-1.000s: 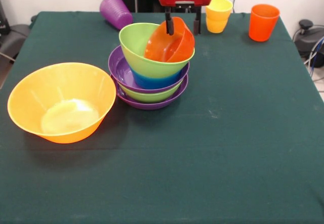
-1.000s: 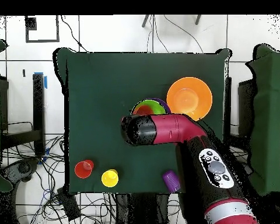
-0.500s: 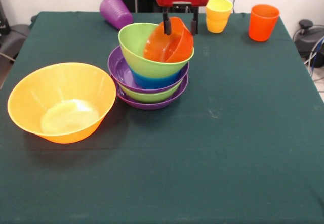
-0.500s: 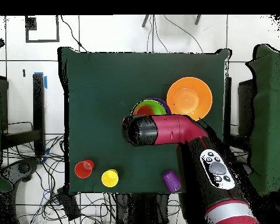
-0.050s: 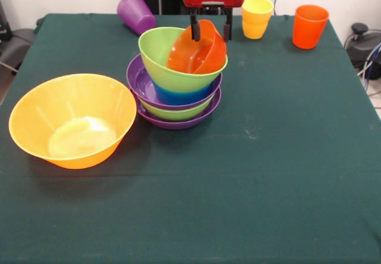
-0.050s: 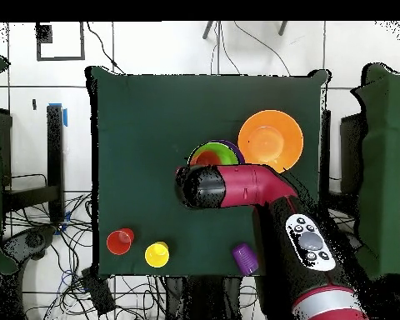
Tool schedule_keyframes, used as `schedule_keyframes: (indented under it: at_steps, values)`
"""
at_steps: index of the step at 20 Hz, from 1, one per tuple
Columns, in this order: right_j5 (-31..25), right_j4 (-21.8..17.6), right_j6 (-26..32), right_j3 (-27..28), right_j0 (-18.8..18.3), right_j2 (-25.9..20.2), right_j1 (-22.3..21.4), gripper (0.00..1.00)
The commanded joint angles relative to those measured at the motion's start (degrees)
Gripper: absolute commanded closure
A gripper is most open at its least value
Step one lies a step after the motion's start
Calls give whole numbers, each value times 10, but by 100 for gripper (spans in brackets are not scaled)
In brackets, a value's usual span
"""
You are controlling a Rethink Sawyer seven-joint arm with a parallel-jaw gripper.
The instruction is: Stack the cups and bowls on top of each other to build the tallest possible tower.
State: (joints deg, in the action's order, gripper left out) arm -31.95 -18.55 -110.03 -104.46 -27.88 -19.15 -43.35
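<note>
Gripper (image 5: 210, 30) moved sideways a bit w/ red-orange bowl (image 5: 196, 50), pinching its rim at 12 o'clock; lower it level into green bowl (image 5: 164, 58) before release

**Even light, soft shadows, gloss on the plastic**

My front camera gets bright, diffuse light from above. The dark green cloth-covered table (image 5: 280, 157) reads evenly, without hot spots. The very large yellow-orange glossy plastic bowl (image 5: 72, 120) shows a pale sheen across its inner floor and throws a soft shadow onto the cloth at its near side and toward the stacked bowls. The tilted red-orange small bowl (image 5: 198, 48) glows where light passes through its wall. Focus holds across the table. My overhead camera is equally bright; the white floor (image 6: 153, 46) around the table looks nearly washed out.
</note>
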Motion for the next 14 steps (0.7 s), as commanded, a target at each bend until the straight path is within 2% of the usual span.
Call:
schedule_keyframes:
  at_steps: [1,6,14]
  values:
    - [47,-33,-41,12,17,20,38,0]
    - [70,-45,-37,24,18,30,58,0]
    - [81,-42,-31,22,20,42,66,0]
